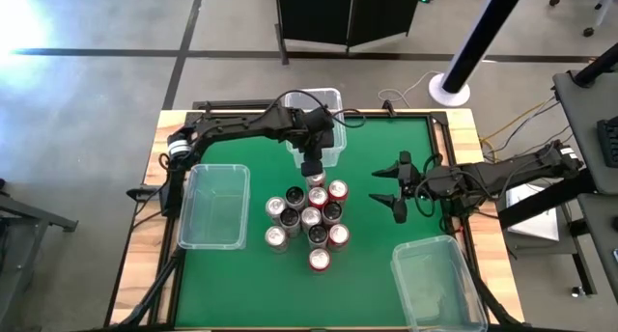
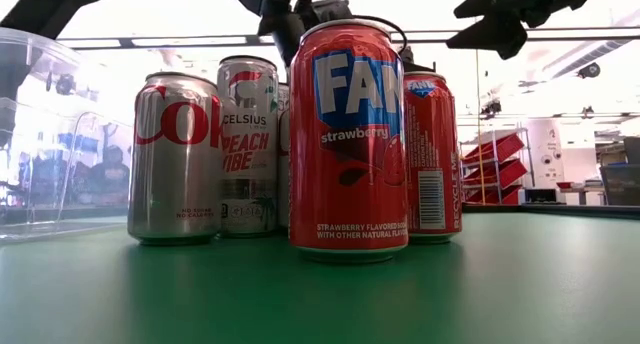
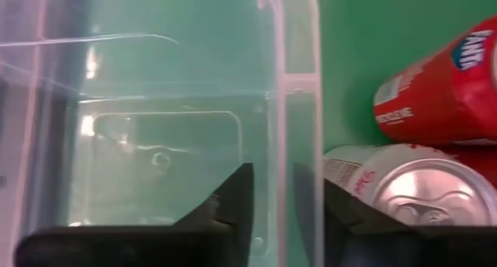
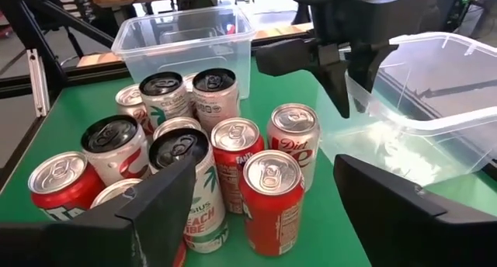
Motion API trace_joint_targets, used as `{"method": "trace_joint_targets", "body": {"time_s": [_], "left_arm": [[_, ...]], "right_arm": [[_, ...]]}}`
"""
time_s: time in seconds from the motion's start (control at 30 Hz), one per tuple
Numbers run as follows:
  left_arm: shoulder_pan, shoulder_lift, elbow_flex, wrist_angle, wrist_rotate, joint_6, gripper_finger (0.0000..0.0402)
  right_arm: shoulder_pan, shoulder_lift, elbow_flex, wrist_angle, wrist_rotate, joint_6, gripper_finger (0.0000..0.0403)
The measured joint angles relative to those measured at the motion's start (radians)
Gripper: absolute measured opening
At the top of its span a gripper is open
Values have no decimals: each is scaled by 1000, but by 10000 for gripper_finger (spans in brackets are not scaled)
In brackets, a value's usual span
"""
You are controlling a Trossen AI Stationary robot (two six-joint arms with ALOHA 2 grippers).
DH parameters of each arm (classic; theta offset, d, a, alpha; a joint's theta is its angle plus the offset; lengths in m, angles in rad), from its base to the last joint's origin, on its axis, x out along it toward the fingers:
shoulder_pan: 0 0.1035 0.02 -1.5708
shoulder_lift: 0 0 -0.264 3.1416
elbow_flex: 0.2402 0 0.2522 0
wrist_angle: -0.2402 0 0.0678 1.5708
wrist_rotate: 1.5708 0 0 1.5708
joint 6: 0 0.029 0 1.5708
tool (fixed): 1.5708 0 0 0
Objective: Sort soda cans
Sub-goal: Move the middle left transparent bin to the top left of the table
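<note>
Soda cans (image 1: 310,219), rigid, smooth and apt to slip, are standing clustered mid-table, best taken across their round sides, as the left gripper (image 1: 311,164) has its fingers around the rim of the far bin (image 1: 330,102) and the right gripper (image 1: 393,190) is waiting spread wide.

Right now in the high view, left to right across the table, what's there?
Clear bin at the left edge → cluster of soda cans mid-table, left gripper just behind it → right gripper, fingers open → clear bin at the front right.
</note>
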Motion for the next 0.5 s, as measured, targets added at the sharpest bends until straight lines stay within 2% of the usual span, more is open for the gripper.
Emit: {"method": "trace_joint_targets", "body": {"time_s": [0.2,0.3,0.5], "left_arm": [[1,-3,38,-30,-42,4,157],[1,-11,95,-87,-60,-19,196],[-1,-11,263,-321,-55,-70,263]], "right_arm": [[0,0,0,13,25,-1,329],[-2,0,0,25,85,-1,339],[-18,0,28,28,115,-2,361]]}}
